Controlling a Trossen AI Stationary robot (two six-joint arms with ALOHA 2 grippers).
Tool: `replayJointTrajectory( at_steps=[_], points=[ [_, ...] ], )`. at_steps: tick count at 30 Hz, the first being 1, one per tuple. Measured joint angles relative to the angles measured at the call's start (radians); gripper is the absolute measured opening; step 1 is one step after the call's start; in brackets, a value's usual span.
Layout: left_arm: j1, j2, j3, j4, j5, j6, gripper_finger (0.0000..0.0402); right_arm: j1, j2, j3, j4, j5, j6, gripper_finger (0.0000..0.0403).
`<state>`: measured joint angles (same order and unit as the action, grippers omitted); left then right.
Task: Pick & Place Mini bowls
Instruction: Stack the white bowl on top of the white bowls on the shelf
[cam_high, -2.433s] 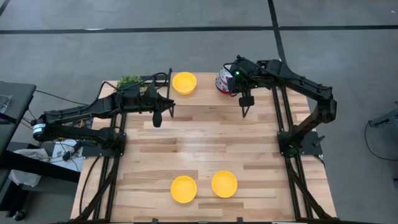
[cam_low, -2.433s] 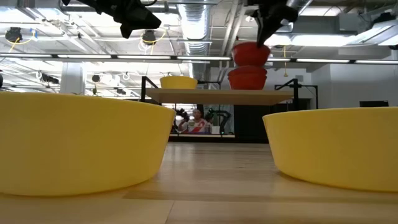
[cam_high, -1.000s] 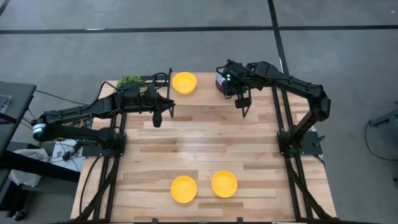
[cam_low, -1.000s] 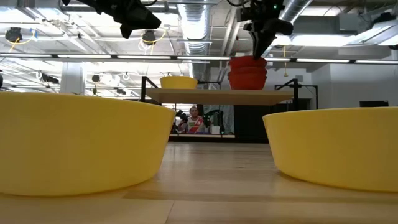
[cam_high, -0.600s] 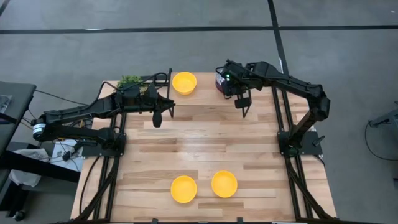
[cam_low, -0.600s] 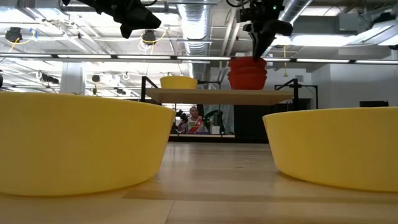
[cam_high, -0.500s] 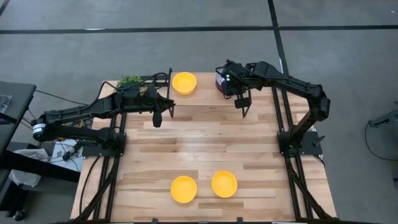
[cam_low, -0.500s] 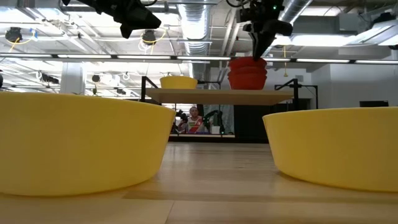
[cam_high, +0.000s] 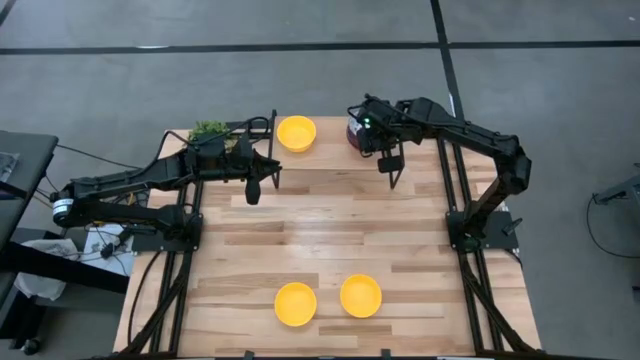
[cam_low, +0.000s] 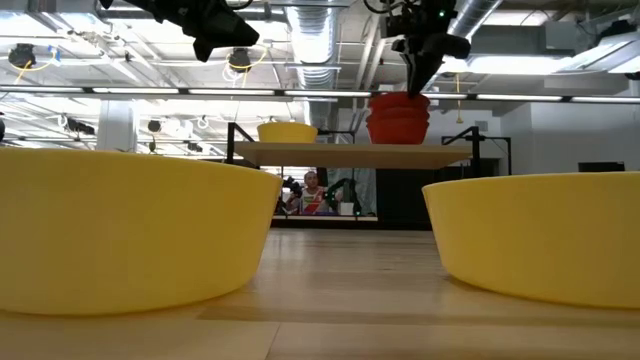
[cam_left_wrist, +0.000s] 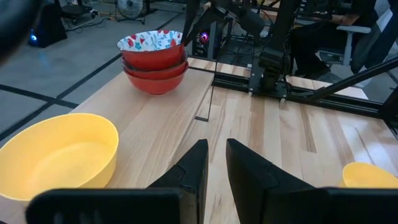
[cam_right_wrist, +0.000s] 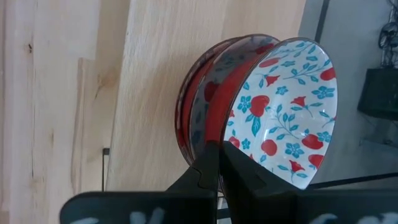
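Place step: right gripper (cam_right_wrist: 219, 163) clamped on rim of top floral bowl (cam_right_wrist: 283, 109), stacked w/ 2 more just below it, next needs to open and release it; left gripper (cam_left_wrist: 214, 163) idle, slightly parted, empty.

Three yellow bowls (cam_high: 296, 132), three stacked floral bowls (cam_left_wrist: 153, 60), one potted plant (cam_high: 209, 130).
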<state>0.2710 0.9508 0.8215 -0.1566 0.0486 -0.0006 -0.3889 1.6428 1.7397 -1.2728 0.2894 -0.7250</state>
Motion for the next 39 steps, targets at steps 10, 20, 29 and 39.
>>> replayJointTrajectory(
  at_steps=[10,20,29,39],
  points=[
    [0.000,0.000,0.000,0.000,0.000,0.000,0.0057,0.000,0.000,0.000,0.000,-0.002,0.000,0.0000],
    [0.000,0.000,0.000,0.000,0.000,0.000,0.0057,0.001,0.033,0.000,-0.002,0.023,-0.006,0.0000],
    [0.000,0.000,0.000,0.000,0.000,0.000,0.0057,0.001,0.031,0.000,0.006,0.024,-0.007,0.0001],
    [0.000,0.000,0.000,0.000,0.000,0.000,0.0057,0.001,0.030,0.000,0.006,0.024,-0.007,0.0012]
  ],
)
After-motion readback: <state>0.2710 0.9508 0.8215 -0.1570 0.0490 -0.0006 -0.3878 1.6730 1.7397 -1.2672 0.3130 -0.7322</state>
